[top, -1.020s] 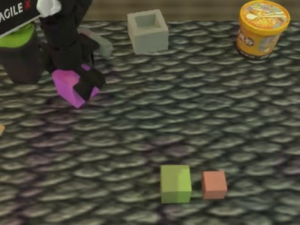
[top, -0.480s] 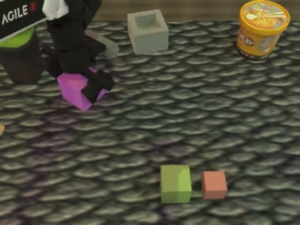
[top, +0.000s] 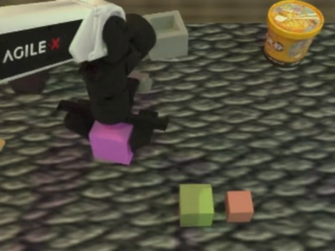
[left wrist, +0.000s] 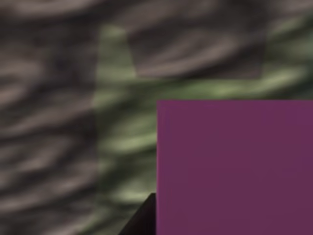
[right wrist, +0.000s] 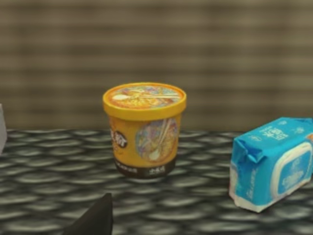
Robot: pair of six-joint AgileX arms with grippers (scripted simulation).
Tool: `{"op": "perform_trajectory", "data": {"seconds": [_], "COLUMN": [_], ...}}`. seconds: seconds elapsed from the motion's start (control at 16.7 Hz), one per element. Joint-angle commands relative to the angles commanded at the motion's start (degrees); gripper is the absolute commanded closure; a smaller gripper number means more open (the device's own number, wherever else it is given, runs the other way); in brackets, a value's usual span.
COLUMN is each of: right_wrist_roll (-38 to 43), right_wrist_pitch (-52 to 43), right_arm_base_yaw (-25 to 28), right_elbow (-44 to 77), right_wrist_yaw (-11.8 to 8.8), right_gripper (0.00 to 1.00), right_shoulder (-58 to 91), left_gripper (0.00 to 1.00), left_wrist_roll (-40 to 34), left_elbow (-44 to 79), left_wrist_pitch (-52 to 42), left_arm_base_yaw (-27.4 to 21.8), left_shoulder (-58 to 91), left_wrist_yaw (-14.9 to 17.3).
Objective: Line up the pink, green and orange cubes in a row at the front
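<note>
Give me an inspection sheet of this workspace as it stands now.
Surface: table with a dark scaly pattern.
Job's things: pink cube held by the left arm; green cube and orange cube side by side at the front.
Clutter: grey square box, yellow noodle cup, blue wipes pack.
Grippers: left gripper has its jaws shut on the pink cube; right gripper not in the top view.
Cables: nothing seen.
Surroundings: striped wall.

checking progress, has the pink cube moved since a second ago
Yes. Held by the left gripper, the pink cube has shifted right and toward the front, closer to the green cube, which stayed put.
</note>
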Motion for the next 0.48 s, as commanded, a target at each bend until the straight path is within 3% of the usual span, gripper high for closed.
{"op": "perform_trajectory", "data": {"seconds": [0.24, 0.48], "right_wrist_roll": [0.0, 0.0], "right_wrist_pitch": [0.0, 0.0], "right_arm_base_yaw": [0.0, 0.0], "right_elbow": [0.0, 0.0], "right_wrist_yaw": [0.0, 0.0], "right_gripper": [0.0, 0.0], "right_shoulder": [0.0, 0.0], "left_gripper": [1.0, 1.0], "left_wrist_roll": [-17.2, -25.2], "left_elbow": [-10.4, -16.3], "left_wrist_pitch": [2.5, 4.5], "left_arm_base_yaw": [-6.3, -9.7], "left_shoulder": [-8.2, -13.6], "left_wrist_yaw": [-0.1, -0.2]}}
